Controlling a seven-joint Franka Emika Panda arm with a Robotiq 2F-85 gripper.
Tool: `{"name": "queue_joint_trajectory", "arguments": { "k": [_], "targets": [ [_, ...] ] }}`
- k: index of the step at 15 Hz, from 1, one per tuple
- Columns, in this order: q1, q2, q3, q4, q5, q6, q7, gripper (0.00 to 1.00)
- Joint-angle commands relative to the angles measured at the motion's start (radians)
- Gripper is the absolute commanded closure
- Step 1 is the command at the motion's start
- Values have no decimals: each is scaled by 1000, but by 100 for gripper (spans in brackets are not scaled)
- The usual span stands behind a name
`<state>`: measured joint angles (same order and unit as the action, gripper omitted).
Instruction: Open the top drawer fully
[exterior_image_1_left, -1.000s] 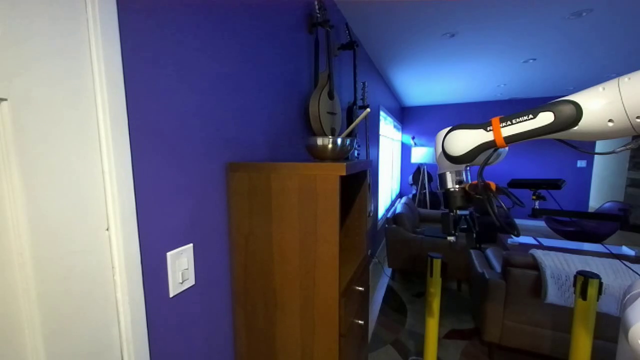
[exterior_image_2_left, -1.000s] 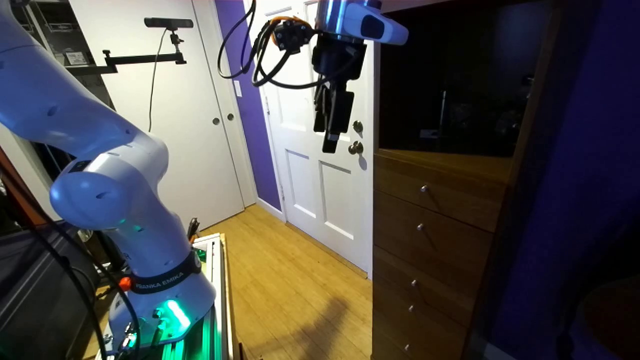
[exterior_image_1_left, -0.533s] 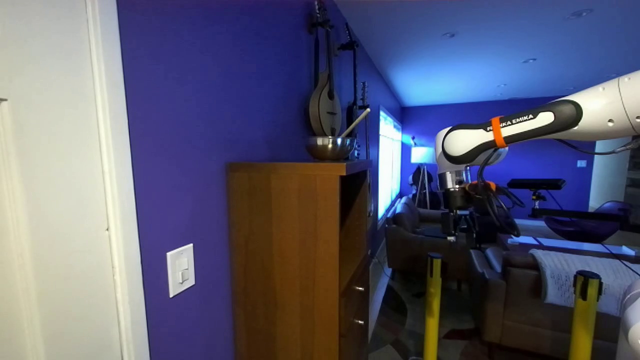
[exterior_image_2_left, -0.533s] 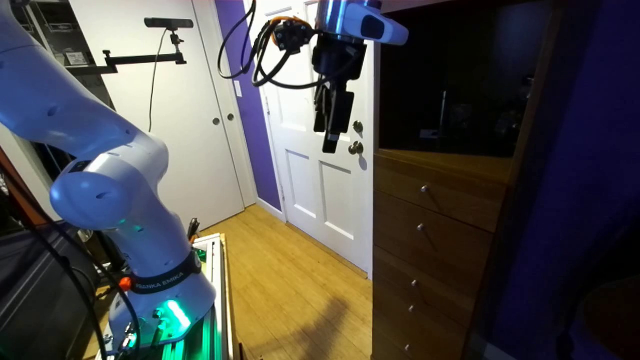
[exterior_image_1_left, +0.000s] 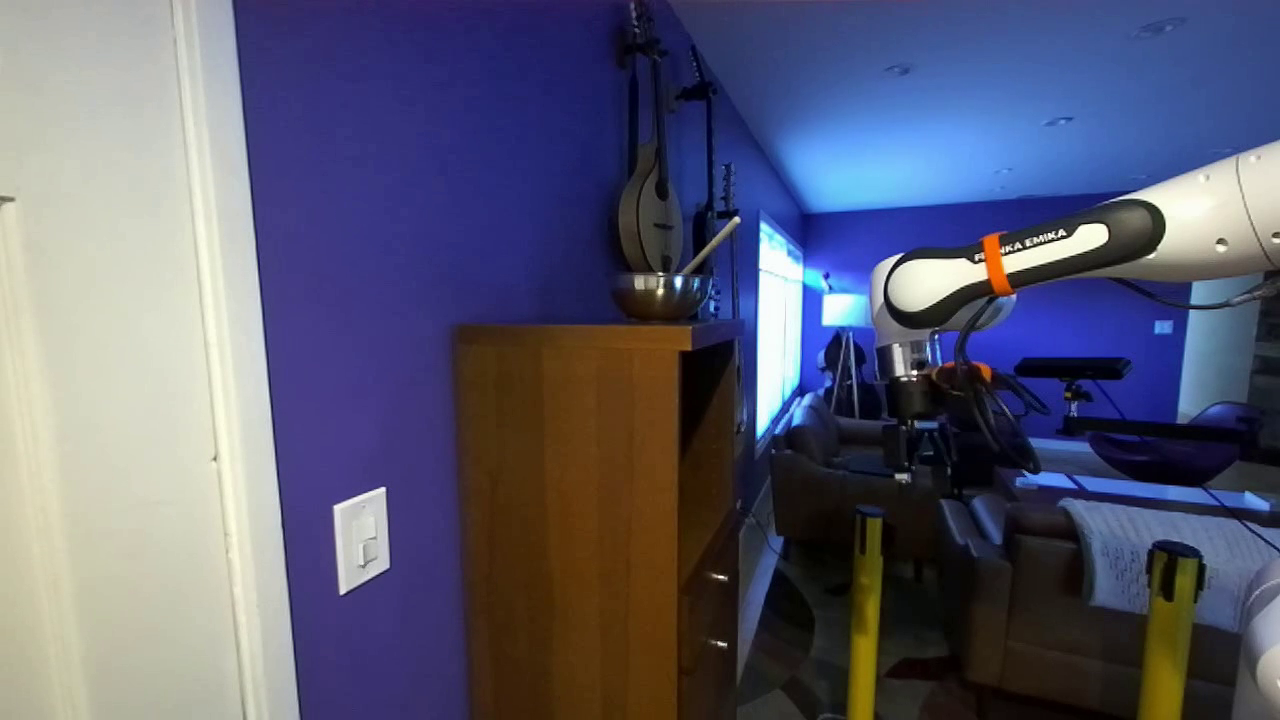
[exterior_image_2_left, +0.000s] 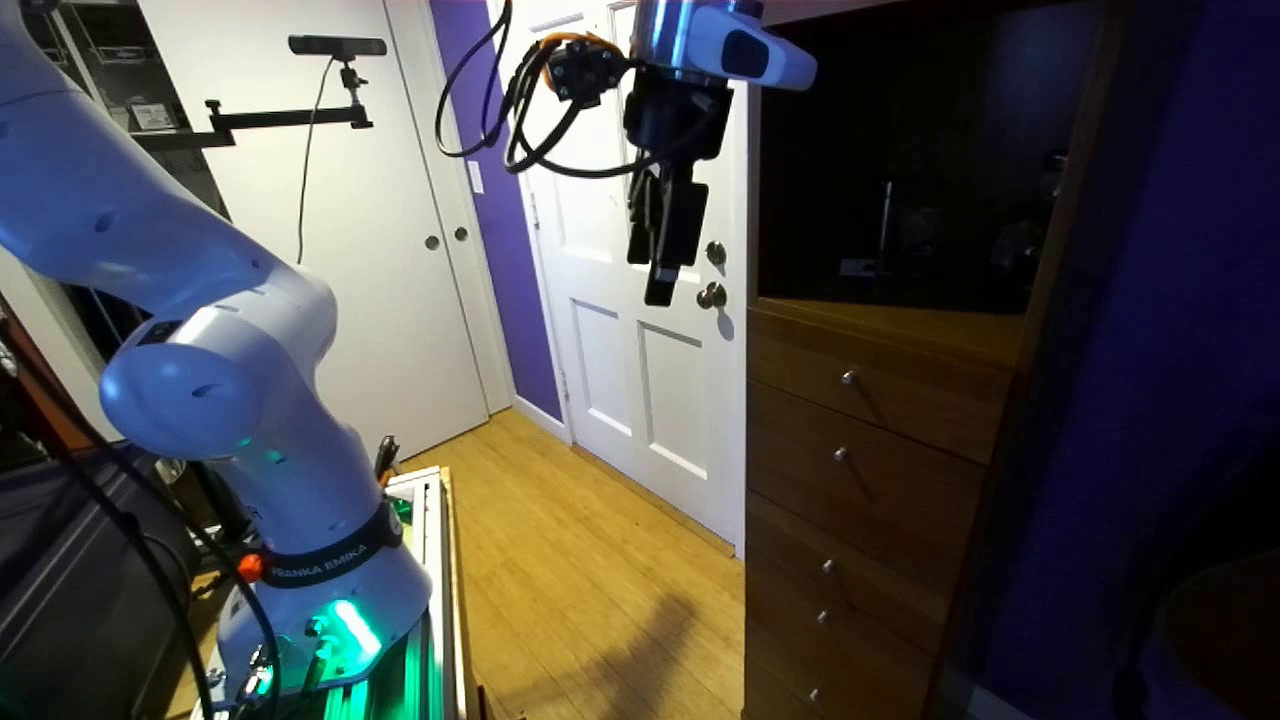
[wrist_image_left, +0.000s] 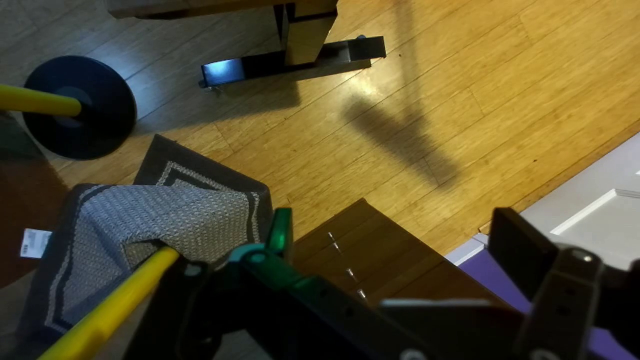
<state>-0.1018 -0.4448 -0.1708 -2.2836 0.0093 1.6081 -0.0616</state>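
Note:
The tall brown cabinet (exterior_image_1_left: 570, 520) has a column of drawers under an open compartment. The top drawer (exterior_image_2_left: 920, 398) is flush with the cabinet front, so it looks shut; its pale sides and interior are hidden. Its small handle (exterior_image_2_left: 848, 377) is a shiny knob, which also shows in an exterior view (exterior_image_1_left: 717, 576). My gripper (exterior_image_2_left: 655, 278) hangs pointing down, above the handle's height and well apart from the cabinet front. In the wrist view my gripper (wrist_image_left: 400, 239) is open, fingers wide apart with nothing between them. The cabinet front with several knobs shows beyond the fingers, far below.
A metal bowl (exterior_image_1_left: 662, 297) with a stick stands on the cabinet. Other drawers (exterior_image_2_left: 870, 470) lie below the top one. Yellow posts (exterior_image_1_left: 866, 620) and a sofa (exterior_image_1_left: 1090, 640) stand in the room. A white door (exterior_image_2_left: 640, 350) is beside the cabinet. A camera arm (exterior_image_2_left: 290, 118) stands behind.

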Motion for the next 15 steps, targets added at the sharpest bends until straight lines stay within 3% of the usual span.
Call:
{"name": "queue_joint_trajectory", "arguments": {
  "k": [1,11,15],
  "targets": [
    [-11,2,9,2,3,-2,-4,0],
    [-11,2,9,2,3,-2,-4,0],
    [59,22,58,-19,32,48,-82,0]
  ]
}}
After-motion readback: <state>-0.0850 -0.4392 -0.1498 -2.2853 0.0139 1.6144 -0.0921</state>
